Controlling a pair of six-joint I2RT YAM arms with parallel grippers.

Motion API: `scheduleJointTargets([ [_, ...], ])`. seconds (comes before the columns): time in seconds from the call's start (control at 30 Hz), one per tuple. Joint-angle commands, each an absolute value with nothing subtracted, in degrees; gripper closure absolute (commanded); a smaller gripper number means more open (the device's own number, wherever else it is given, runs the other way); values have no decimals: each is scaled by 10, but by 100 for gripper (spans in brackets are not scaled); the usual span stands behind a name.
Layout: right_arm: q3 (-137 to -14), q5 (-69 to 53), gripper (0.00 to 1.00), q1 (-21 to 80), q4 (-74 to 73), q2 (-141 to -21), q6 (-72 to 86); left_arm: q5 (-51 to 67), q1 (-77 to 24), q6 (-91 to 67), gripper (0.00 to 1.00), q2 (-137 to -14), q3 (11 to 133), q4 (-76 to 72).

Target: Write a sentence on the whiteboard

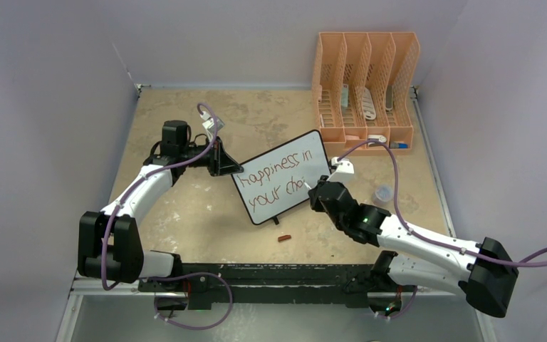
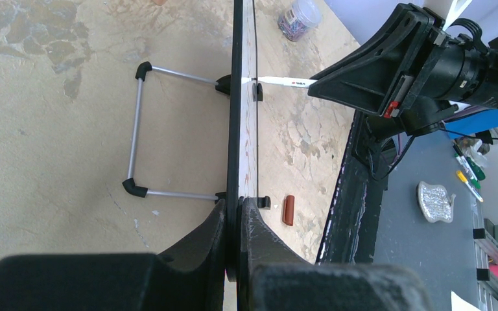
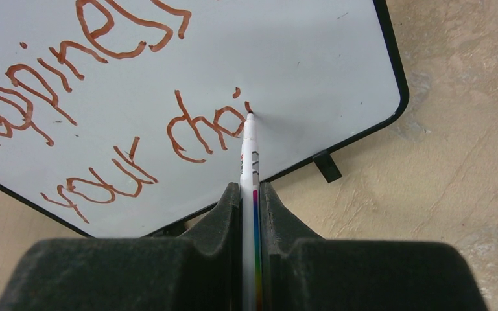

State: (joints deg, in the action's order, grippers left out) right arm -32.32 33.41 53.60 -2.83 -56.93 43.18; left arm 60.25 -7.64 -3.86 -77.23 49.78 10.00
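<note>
While my left hand (image 2: 238, 208) clamps the edge of the whiteboard (image 1: 308, 147), propped mid-bench (image 1: 199, 214), the sentence (image 1: 279, 169) reads "happiness in" above "your choi". My right hand (image 3: 251, 190) pinches the marker (image 3: 249, 152), tip touching the board just past the "i". I judge only that word's ending remains, with bare white for it. The cap (image 1: 283, 238), jar (image 1: 382, 193) and orange rack (image 1: 365, 85) lie aside, blocking nothing
</note>
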Motion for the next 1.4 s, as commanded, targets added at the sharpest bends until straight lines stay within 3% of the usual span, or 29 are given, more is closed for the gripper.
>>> scheduleJointTargets([
  [0.0,-328,329,100,535,-52,-566,456,526,-74,-11,100,-785,496,123],
  [0.4,-335,332,100,534,-81,-568,481,525,-74,-11,100,-785,497,124],
  [0.67,-326,371,100,534,-69,-497,452,524,-74,-11,100,-785,497,124],
  [1.37,-314,379,100,528,-9,-538,434,524,-74,-12,100,-785,496,124],
])
